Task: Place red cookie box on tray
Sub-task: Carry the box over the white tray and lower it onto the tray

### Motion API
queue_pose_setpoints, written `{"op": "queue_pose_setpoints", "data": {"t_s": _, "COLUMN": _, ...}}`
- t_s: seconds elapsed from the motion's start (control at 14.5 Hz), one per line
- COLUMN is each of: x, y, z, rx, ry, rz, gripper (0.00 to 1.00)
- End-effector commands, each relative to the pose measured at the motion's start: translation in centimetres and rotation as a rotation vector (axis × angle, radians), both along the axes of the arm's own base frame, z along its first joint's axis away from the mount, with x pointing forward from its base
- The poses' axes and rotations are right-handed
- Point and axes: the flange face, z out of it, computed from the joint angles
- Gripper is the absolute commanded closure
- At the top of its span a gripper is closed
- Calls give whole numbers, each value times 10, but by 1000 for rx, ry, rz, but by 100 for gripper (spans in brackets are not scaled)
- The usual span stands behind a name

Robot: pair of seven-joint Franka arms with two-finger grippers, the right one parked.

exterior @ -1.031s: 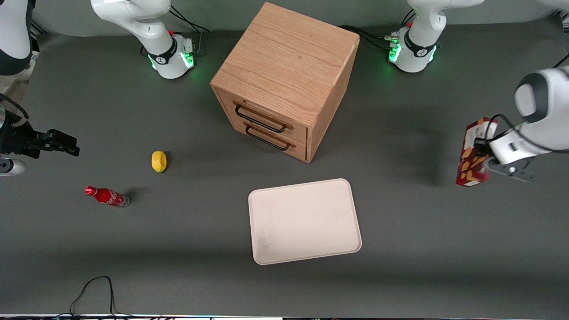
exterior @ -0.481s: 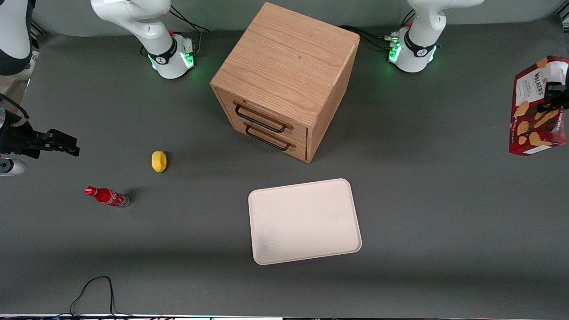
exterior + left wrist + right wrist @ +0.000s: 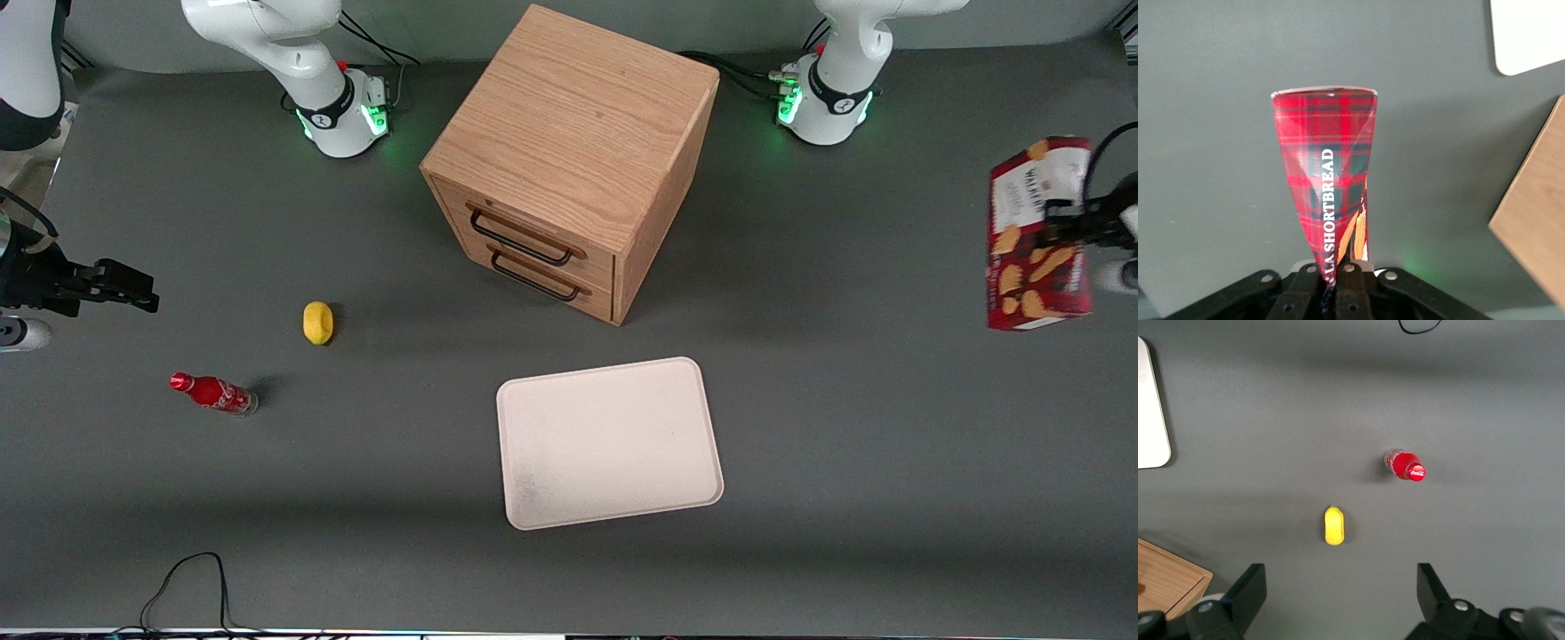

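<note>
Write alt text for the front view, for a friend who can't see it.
The working arm's claw holds the red cookie box in the air at its end of the grey table, not yet over the empty cream tray. A wooden drawer cabinet stands farther from the camera; a yellow object and small red bottle lie toward the parked arm's end.

A dark grey matte table covering (image 3: 845, 498) fills the scene under soft, even light (two green glows tint it farthest from the front camera). A light oak two-drawer cabinet (image 3: 569, 133) with black wire handles (image 3: 520, 246) stands mid-table, turned at an angle. A black cable (image 3: 203, 555) loops at the nearest edge.
</note>
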Motion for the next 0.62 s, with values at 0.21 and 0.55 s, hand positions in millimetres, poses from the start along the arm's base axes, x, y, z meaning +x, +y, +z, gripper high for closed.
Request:
{"op": "queue_pose_setpoints", "data": {"t_s": 0.21, "x": 61, "y": -153, "z": -35, "rx": -5, "ry": 0, "rz": 217, "gripper": 100}}
{"op": "queue_pose_setpoints", "data": {"t_s": 0.55, "x": 95, "y": -244, "z": -87, "rx": -45, "ry": -71, "rz": 359, "gripper": 100}}
